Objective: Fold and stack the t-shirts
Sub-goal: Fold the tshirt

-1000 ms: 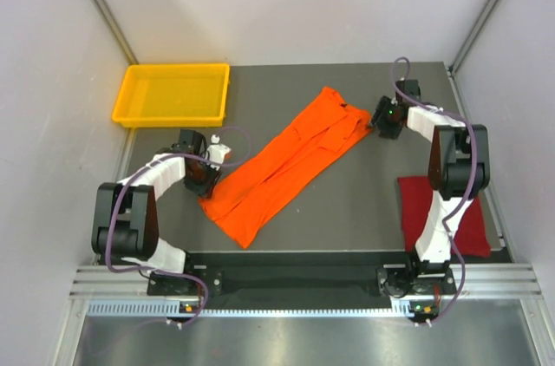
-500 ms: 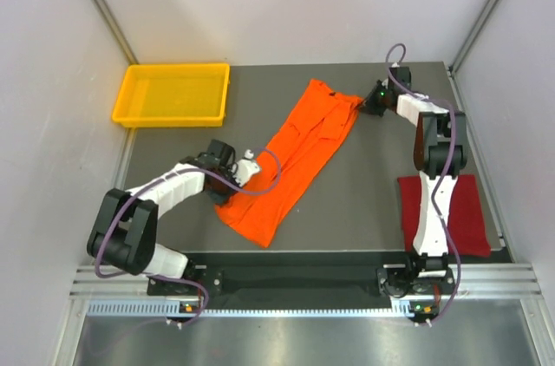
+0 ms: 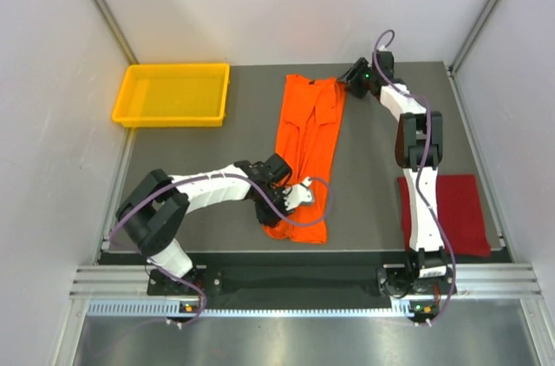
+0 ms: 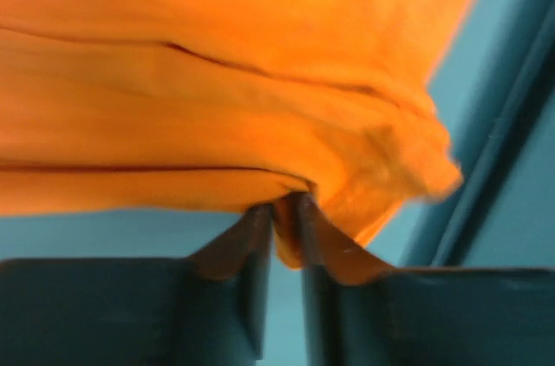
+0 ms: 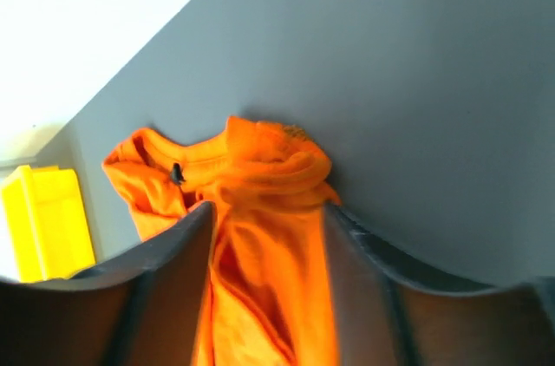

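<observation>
The left gripper (image 3: 279, 201) was clamped on the near end of the orange t-shirt (image 3: 309, 132). Its wrist view showed the two fingers of the left gripper (image 4: 283, 220) drawn almost together, with a thin fold of the orange t-shirt (image 4: 260, 80) pinched between their tips. The rest of the cloth rose above them in soft creases. From there the shirt ran away across the table (image 3: 217, 149) as a long, narrow, folded strip, nearly straight from near to far. Its lower hem lay crumpled by the left fingers, close to the table's near edge. At the far end the right gripper (image 3: 349, 80) met the shirt at its collar corner. In the right wrist view the right gripper (image 5: 265, 229) had its fingers set wider, one on each side of a thick bunch of cloth that filled the gap and touched both, so it was closed on the shirt. The collar of the orange t-shirt (image 5: 251, 166) (with a small dark mark just inside the neckline) bulged past the fingertips. The dark red t-shirt (image 3: 461, 210) lay flat by the right edge of the table, well apart from the orange one, partly behind the right arm. The yellow tray (image 3: 121, 104) sat at the far left corner, apart from both shirts.
</observation>
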Motion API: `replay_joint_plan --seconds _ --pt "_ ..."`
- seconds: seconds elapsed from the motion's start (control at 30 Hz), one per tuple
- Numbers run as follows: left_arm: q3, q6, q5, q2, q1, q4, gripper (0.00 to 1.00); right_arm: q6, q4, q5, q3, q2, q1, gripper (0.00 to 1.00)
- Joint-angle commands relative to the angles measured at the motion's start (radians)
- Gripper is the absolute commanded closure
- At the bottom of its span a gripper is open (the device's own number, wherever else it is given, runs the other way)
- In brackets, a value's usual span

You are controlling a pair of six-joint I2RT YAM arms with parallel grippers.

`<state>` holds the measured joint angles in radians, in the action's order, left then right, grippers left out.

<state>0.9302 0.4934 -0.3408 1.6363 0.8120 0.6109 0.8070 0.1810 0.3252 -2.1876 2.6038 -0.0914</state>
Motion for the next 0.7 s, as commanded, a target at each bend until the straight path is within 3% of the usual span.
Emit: replay_joint_plan --seconds 0.0,0.03,0.07,0.13,0.27,0.47,0.5,0.67 --pt "-0.043 -0.015 -0.051 -0.036 0.021 0.067 0.68 -0.031 0.101 -0.135 0.061 -0.103 0.015 0.41" --pt "-0.050 -0.019 -0.028 -0.093 0.019 0.084 0.62 -0.029 0.083 -0.156 0.172 -0.149 0.036 0.39" --pt "-0.060 -0.024 0.000 -0.120 0.019 0.093 0.47 -0.022 0.040 -0.167 0.231 -0.242 0.048 0.36" --pt "-0.065 -0.047 0.103 -0.176 0.019 0.137 0.41 -0.032 0.025 -0.192 0.377 -0.379 0.070 0.34" --pt "-0.082 -0.102 0.215 -0.242 0.009 0.190 0.39 -0.132 0.038 -0.199 0.599 -0.618 0.053 0.33" --pt "-0.132 -0.141 0.328 -0.418 -0.019 0.144 0.38 -0.195 0.075 -0.198 1.101 -1.025 -0.079 0.31" --pt "-0.137 -0.139 0.333 -0.461 -0.020 0.133 0.37 -0.192 0.081 -0.193 1.223 -1.071 -0.129 0.32" --pt "-0.195 -0.095 0.252 -0.587 -0.022 0.044 0.38 -0.079 0.147 -0.196 1.511 -1.327 -0.303 0.35"
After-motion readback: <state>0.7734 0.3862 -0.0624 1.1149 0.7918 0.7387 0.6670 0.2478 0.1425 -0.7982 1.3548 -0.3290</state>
